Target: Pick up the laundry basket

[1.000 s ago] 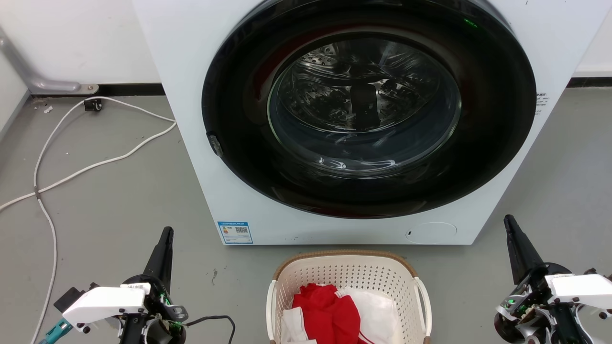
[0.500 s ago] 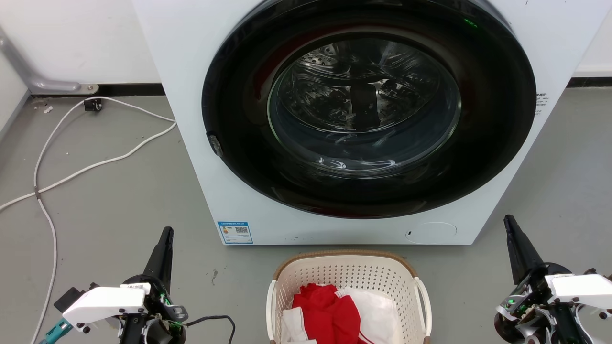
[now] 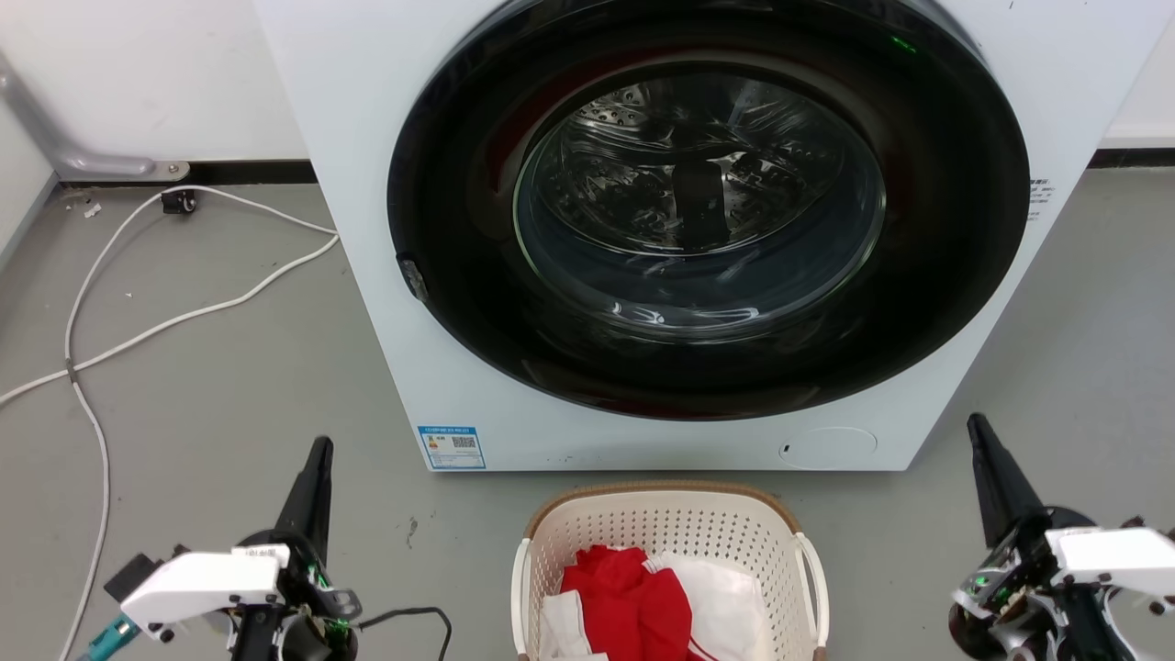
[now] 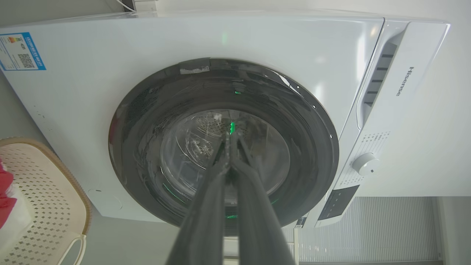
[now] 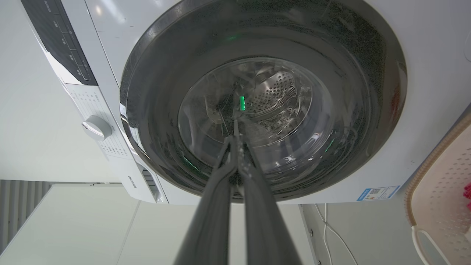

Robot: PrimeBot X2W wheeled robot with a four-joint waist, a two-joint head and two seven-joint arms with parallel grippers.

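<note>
Sitting on the grey floor point(image 3: 229, 386) just in front of the washing machine point(image 3: 367, 229), the laundry basket point(image 3: 670, 525) shows at the bottom centre of the head view; its brown rim is near the machine's base but apart from it, and its near part is cut off by the picture's edge; red clothes point(image 3: 629, 597) and white clothes point(image 3: 730, 601) lie inside it; the left gripper point(image 3: 320, 450) hangs over the floor to the basket's left, well apart from the white side handle point(image 3: 520, 588); the right gripper point(image 3: 979, 430) hangs to the basket's right, likewise apart; both point toward the machine; in each wrist view the two long dark fingers point(image 4: 206, 206) meet at their tips with nothing between them, so both claws are closed and empty; the machine's round dark door point(image 3: 441, 275) is closed, with the steel drum point(image 3: 698, 174) visible through its glass; a white cable point(image 3: 184, 317) trails over the floor to the machine's left.
</note>
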